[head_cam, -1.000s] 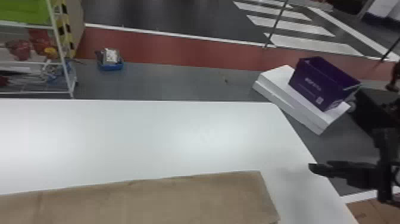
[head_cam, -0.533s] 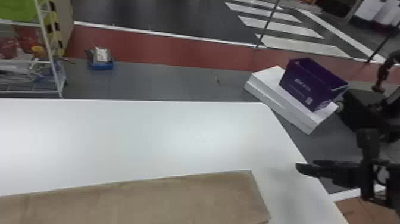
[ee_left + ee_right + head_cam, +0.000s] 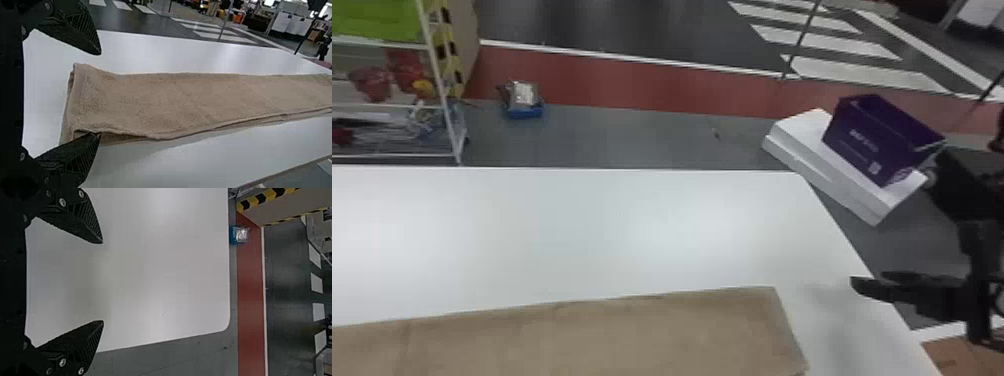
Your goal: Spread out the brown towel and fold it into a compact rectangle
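The brown towel (image 3: pixel 592 335) lies as a long folded strip along the near part of the white table. My right gripper (image 3: pixel 866 281) is over the table's right edge, to the right of the towel's end. In the right wrist view the right gripper (image 3: pixel 103 282) stands open, with bare table beyond its fingers. The left wrist view has the towel (image 3: pixel 168 102) stretching away in several layers, its near end by my left gripper (image 3: pixel 100 94). That gripper is open; one fingertip touches or overlaps the towel's layered edge, the other is off the towel.
The white table (image 3: pixel 572 230) extends beyond the towel. Past its right corner a purple bin (image 3: pixel 877 137) rests on a white box (image 3: pixel 812 150). A wire shelf (image 3: pixel 439 95) stands at the far left, with a small blue tray (image 3: pixel 525 111) on the floor beside it.
The head view has shifted slightly, so the table, towel, bin and right gripper all appear a little farther right. The towel's shape looks the same.
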You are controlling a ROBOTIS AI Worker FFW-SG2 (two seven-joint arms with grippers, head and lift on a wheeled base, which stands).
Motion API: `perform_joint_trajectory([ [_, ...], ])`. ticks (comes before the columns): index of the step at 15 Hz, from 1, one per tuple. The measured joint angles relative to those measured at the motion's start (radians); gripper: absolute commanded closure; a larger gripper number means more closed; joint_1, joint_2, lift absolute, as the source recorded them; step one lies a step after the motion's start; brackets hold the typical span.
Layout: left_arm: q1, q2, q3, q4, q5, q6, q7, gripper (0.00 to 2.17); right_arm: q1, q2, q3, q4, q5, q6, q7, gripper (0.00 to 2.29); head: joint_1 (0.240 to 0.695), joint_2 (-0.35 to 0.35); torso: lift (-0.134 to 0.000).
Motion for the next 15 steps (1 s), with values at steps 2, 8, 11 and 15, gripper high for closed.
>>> perform_joint_trajectory([
  [2, -0.005, 0.005, 0.017, 0.0, -0.011, 0.011, -0.001, 0.03, -0.003, -0.001, -0.001, 0.0, -0.001, 0.0, 0.001, 0.18, 0.695, -0.26, -0.124],
  [8, -0.021, 0.019, 0.048, -0.017, 0.297, 0.634, 0.136, 0.02, -0.011, -0.011, -0.027, -0.004, -0.014, 0.005, 0.003, 0.18, 0.695, -0.099, -0.124],
  [11, 0.033, -0.035, 0.001, -0.179, 0.475, 1.166, 0.24, 0.02, -0.012, -0.01, -0.025, -0.004, -0.014, 0.006, 0.003, 0.18, 0.695, -0.011, -0.124],
  [15, 0.063, -0.068, -0.047, -0.243, 0.621, 1.498, 0.321, 0.02, -0.012, -0.01, -0.023, -0.002, -0.01, 0.005, 0.003, 0.18, 0.695, -0.01, -0.124],
])
